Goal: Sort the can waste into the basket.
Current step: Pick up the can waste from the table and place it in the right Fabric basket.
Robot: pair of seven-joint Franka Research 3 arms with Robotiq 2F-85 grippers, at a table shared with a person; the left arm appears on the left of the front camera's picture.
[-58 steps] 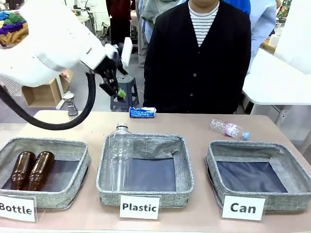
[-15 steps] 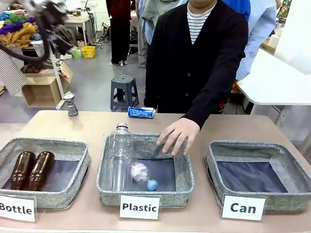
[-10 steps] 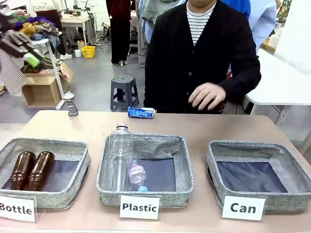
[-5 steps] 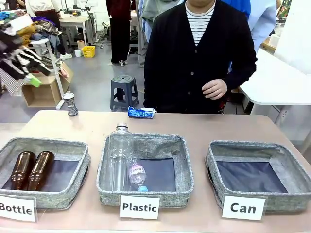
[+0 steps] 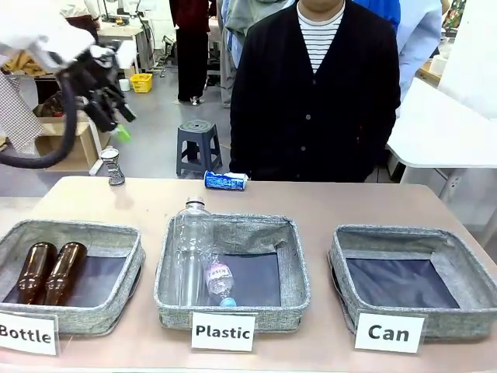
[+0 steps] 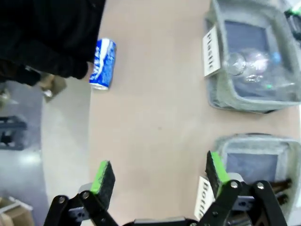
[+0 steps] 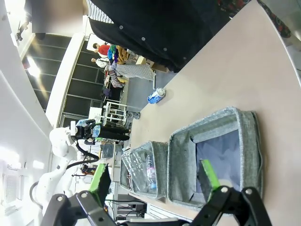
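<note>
**A:** Where were the cans?

**B:** The blue can (image 5: 227, 180) lay on its side at the far edge of the tabletop (image 5: 326, 202), near the middle. It was just in front of the person (image 5: 314, 101). The small dark can (image 5: 114, 166) stood at the far left of the tabletop.

**A:** And the basket?

**B:** The basket (image 5: 411, 233) with the white label (image 5: 388, 332) sat on the right, near you. You could see its dark bottom. Both cans were well apart from it.

**A:** What about my left fingers?

**B:** Your left fingers (image 5: 123, 134) were up in the air at the far left, higher than the small dark can. They were spread wide and held nothing. From your left wrist you looked down on the tabletop, and the blue can lay beside the person's black sleeve (image 6: 56, 52).

**A:** And my right fingers?

**B:** Your right fingers (image 7: 100, 178) were spread wide too, with nothing between them. Past them you could see the basket.

**A:** What was in the other baskets?

**B:** The Plastic basket (image 5: 233, 225) in the middle held two clear bottles (image 5: 190, 249). The Bottle basket (image 5: 70, 227) on the left held two brown bottles (image 5: 48, 272), lying side by side.
</note>
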